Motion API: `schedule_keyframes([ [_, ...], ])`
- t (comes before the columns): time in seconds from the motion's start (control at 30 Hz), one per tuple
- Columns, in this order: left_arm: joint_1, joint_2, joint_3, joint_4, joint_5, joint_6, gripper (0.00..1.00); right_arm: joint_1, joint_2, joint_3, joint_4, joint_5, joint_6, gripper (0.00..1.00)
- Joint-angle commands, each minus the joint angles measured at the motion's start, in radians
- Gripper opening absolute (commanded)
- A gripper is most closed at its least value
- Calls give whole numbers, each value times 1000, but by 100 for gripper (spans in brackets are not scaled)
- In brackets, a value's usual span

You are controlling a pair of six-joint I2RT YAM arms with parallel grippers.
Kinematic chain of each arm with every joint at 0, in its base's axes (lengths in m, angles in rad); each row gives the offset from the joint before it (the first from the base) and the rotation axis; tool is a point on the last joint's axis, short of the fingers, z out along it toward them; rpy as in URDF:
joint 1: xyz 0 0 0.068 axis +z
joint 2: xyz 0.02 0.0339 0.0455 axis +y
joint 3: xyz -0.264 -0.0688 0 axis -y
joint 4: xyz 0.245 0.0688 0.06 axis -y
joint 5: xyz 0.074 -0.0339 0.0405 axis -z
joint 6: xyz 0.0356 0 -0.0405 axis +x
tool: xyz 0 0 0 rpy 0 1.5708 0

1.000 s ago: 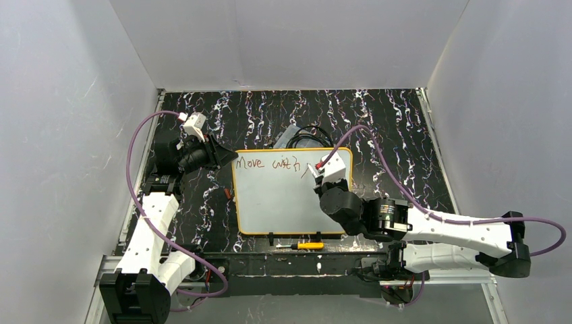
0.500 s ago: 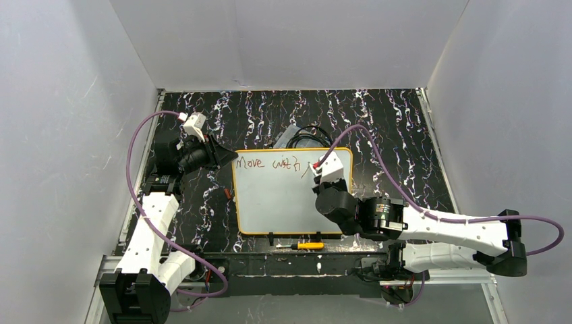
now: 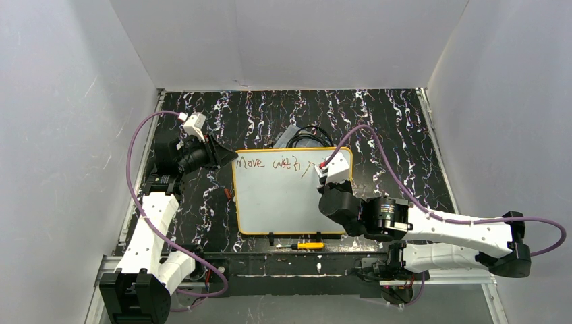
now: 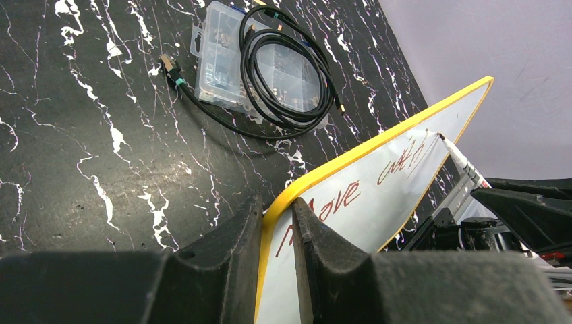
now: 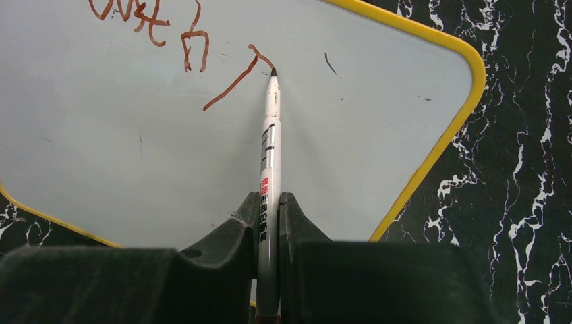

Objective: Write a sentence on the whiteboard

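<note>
The whiteboard [image 3: 283,202] stands tilted in the middle of the table, white with a yellow rim. The sentence [image 3: 270,163] runs along its far edge in reddish-brown script, reading "Move with", followed by a fresh slanted stroke [image 5: 236,81]. My left gripper [image 4: 276,223] is shut on the board's far-left corner, with the rim [image 4: 270,229] between its fingers. My right gripper [image 5: 268,202] is shut on a white marker [image 5: 270,148]. The marker's dark tip touches the board at the top end of that stroke, to the right of the lettering [image 5: 192,50].
A clear plastic parts box with a coiled black cable [image 3: 297,137] sits just beyond the board's far edge. A yellow-handled screwdriver [image 3: 307,246] lies by the near edge. A small red object [image 3: 228,192] rests left of the board. White walls enclose the table.
The right gripper has shifted slightly right and away from me with the marker, extending the slanted stroke after "with" into a small hook. The left gripper has stayed on the corner.
</note>
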Motion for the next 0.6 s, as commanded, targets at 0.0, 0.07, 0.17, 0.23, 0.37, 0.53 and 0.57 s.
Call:
schedule_keyframes([
  [0.0, -3, -17, 14, -24, 23, 2, 20, -5, -17, 16, -36, 8, 38, 1],
  [0.07, -3, -17, 14, -24, 23, 2, 20, -5, -17, 10, -37, -3, 43, 1],
  [0.17, -3, -14, 14, -24, 23, 2, 20, -5, -20, 0, -33, -17, 46, 1],
  [0.23, -3, -14, 14, -24, 22, 2, 20, -5, -23, -4, -22, -25, 44, 1],
  [0.37, -3, -16, 14, -24, 23, 3, 20, -5, -17, -7, -8, -36, 40, 1],
  [0.53, -2, -15, 14, -24, 23, 4, 20, -5, -11, -11, 19, -38, 24, 1],
  [0.57, -3, -14, 14, -24, 23, 3, 20, -5, -10, -11, 25, -37, 20, 1],
])
